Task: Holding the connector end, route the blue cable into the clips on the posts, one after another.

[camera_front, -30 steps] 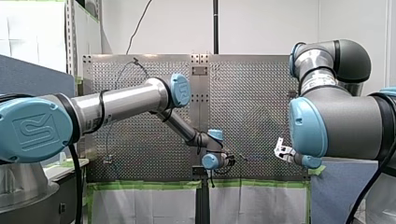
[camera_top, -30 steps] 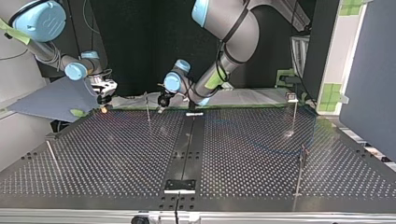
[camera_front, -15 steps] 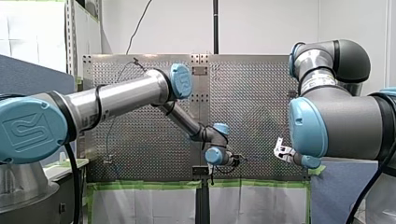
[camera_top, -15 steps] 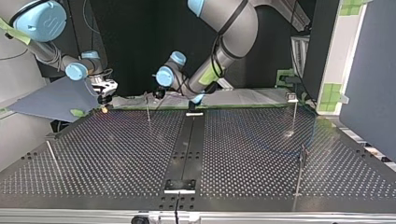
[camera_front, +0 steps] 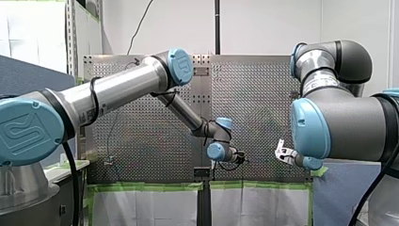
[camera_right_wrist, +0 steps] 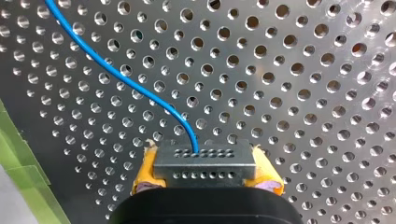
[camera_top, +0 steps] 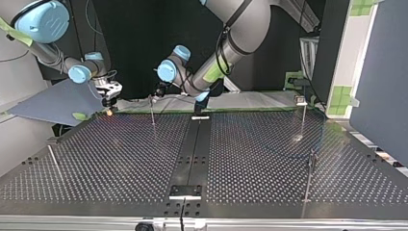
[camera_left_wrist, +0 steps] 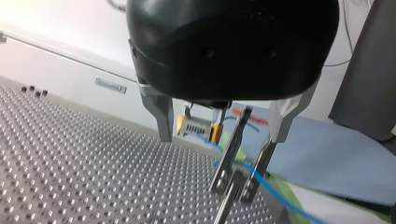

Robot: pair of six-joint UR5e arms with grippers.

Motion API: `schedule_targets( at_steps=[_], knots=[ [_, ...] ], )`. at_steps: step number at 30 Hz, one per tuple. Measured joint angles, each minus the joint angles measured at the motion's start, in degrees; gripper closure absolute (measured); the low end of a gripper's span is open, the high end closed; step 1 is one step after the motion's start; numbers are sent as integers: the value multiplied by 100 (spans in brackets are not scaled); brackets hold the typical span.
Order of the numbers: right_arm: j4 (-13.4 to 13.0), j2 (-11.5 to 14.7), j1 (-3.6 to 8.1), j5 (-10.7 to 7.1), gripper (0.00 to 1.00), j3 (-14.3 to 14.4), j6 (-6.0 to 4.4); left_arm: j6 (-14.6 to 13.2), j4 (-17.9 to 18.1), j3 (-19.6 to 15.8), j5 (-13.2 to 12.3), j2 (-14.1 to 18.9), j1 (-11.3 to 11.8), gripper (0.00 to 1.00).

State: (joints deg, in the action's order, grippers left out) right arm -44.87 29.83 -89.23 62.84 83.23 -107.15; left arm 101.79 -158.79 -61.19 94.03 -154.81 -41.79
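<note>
My right gripper (camera_right_wrist: pixel 205 176) is shut with its yellow pads on the grey connector (camera_right_wrist: pixel 205 158). The blue cable (camera_right_wrist: pixel 116 74) leaves the connector and curves over the perforated plate. In the top view my right gripper (camera_top: pixel 109 95) hovers at the far left edge. My left gripper (camera_left_wrist: pixel 219 137) is open, its metal fingers (camera_left_wrist: pixel 161 116) straddling the clip on a thin post (camera_left_wrist: pixel 231 158). The blue cable (camera_left_wrist: pixel 266 184) runs past that clip's prongs; I cannot tell whether it sits in them. In the top view my left gripper (camera_top: pixel 156 91) is just above that post (camera_top: pixel 152 109).
Other thin posts stand on the perforated table: one at the far right (camera_top: pixel 304 113), one at the near right (camera_top: pixel 310 178) and one at the near left (camera_top: pixel 52 161). A grey sheet (camera_top: pixel 57 103) lies beyond the far left corner. A black strip (camera_top: pixel 190 154) runs down the table's middle.
My left arm has swung its gripper toward the top view's left, from near the middle strip to over the far post. My right gripper has held still with the connector.
</note>
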Motion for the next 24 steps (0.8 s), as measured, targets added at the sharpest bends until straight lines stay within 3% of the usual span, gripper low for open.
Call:
schedule_targets(
  at_steps=[11, 19, 24],
  knots=[
    [25, -6, -2, 1, 100, 0, -9, 188, 97, -577, 12, 34, -97, 0],
    [27, -6, -3, 0, 100, -1, -15, 287, 446, -627, 38, 34, -133, 0],
    [27, -12, -3, 0, 100, 2, -18, 442, 738, -628, 204, 30, -222, 0]
  ],
)
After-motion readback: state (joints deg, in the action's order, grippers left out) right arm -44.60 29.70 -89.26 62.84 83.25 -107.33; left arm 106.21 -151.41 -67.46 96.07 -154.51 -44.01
